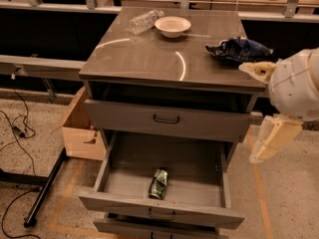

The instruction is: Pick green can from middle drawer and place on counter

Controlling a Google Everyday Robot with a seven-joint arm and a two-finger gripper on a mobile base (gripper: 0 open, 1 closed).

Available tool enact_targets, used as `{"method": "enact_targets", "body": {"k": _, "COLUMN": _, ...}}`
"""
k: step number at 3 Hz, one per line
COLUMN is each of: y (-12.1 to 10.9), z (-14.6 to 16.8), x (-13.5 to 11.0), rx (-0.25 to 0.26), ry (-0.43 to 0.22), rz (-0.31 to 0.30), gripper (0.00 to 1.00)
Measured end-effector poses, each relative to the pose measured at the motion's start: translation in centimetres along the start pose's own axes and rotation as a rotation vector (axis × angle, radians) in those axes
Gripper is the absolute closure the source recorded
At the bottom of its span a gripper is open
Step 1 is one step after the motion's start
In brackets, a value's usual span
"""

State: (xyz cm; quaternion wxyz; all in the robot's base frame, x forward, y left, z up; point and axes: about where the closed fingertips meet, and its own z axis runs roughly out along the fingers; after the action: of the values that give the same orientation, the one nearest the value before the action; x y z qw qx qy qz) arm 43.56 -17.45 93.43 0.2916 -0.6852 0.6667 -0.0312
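Note:
The green can point(159, 183) lies on its side near the front of the open middle drawer point(124, 183), a grey tray pulled out of the cabinet. The counter point(149, 54) is the glossy dark top of the cabinet. My gripper point(262, 106) is at the right edge of the view, beside the cabinet's right front corner, level with the top drawer and well above and to the right of the can. Its two cream fingers point(269, 138) stand apart with nothing between them.
On the counter are a white bowl point(172, 26), a clear plastic bottle point(143, 21) and a dark blue snack bag point(238, 49). The top drawer point(166, 118) is closed. A cardboard box point(79, 128) and a black floor bar point(45, 188) stand left of the cabinet.

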Motion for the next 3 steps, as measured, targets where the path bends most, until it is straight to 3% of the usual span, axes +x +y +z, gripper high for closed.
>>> {"method": "enact_targets", "body": {"k": 2, "y": 6.8, "z": 9.1, "x": -0.1, "rx": -0.01, "ry": -0.094, "rz": -0.208, "gripper": 0.0}}
{"method": "enact_targets", "body": {"k": 3, "y": 7.5, "z": 9.8, "x": 0.0, "rx": -0.012, "ry": -0.091, "rz": -0.289, "gripper": 0.0}}
